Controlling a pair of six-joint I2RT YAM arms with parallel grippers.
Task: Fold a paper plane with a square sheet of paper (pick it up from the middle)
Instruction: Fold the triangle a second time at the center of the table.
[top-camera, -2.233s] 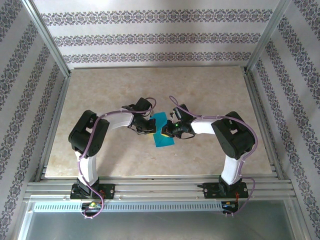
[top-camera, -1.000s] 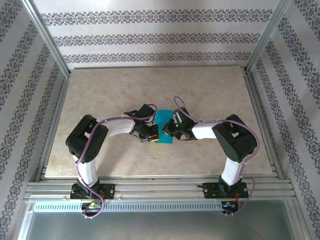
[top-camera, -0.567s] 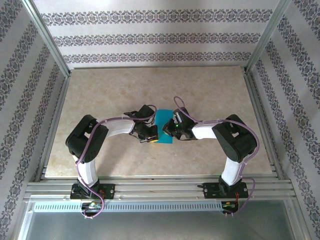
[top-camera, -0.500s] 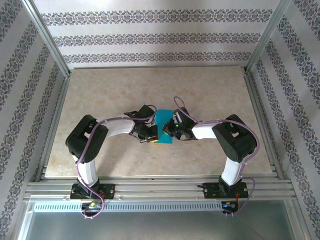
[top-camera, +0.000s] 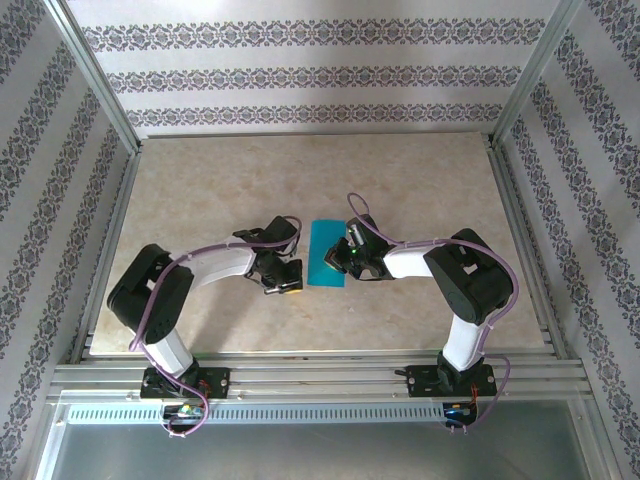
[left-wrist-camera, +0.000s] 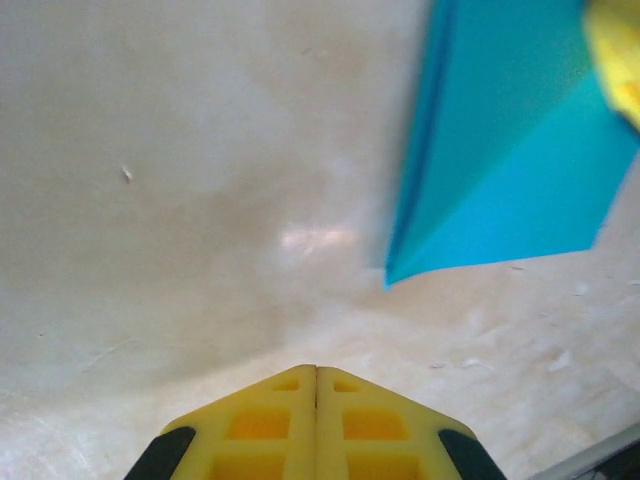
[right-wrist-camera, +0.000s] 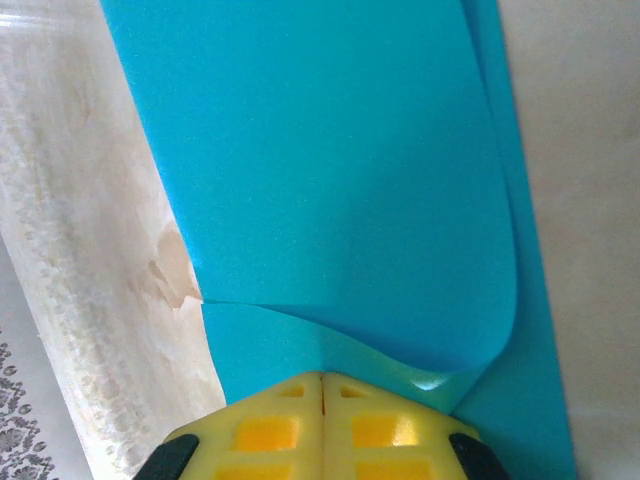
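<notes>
Teal paper (top-camera: 326, 253), folded, likely mid-crease; right end effector (right-wrist-camera: 322, 378) shut, pressing 3 o'clock edge; left end effector (left-wrist-camera: 316, 370) shut, empty, 9 o'clock. Next: flatten the bulge.

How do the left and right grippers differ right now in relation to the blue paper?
The left gripper sits over the table, apart from the square sheet of paper; the right gripper has its tip at the sheet, where a folded layer bulges. The left is off the sheet's left edge, the right at its right edge. Both are shut and yellow-fingered.
</notes>
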